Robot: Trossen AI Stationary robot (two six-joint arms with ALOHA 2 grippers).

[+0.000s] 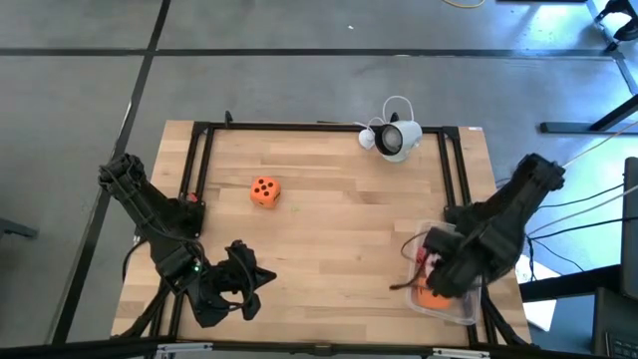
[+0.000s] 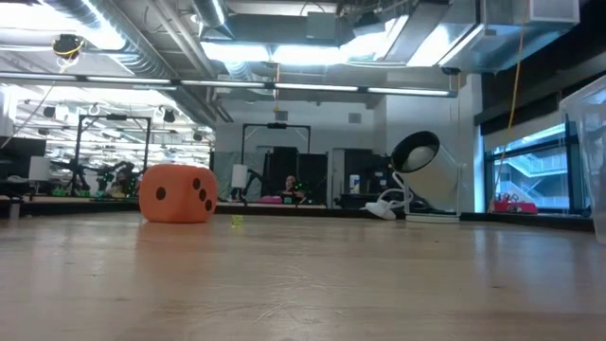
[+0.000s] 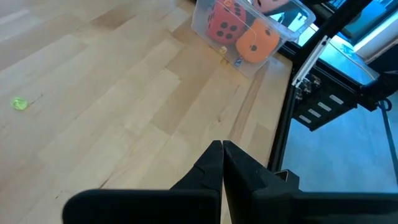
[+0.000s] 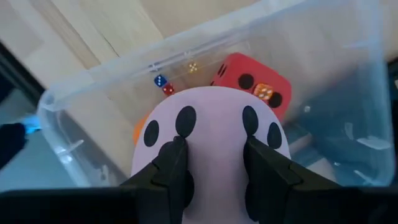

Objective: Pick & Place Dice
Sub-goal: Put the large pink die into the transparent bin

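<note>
Over clear bin [image 4: 348, 93] at bench [image 1: 329, 249] right corner: my right pincer [image 4: 214, 165] pinching pale pink die [image 4: 211, 143]; red die [image 4: 252, 81], orange die [image 3: 256, 43] inside. Another orange die [image 1: 264, 191] at bench back left. Left pincer [image 3: 222, 155] pressed together, idle.

I find no words, labels, brands or numerals to read anywhere here. The only markings are pips: dark ones on the orange die [image 1: 264, 191] lying on the surface [image 1: 329, 249], and on the pale pink die [image 4: 211, 134], red die [image 4: 252, 84] and other orange die in or over the clear container [image 4: 93, 99], and light ones on the small dice in it.
</note>
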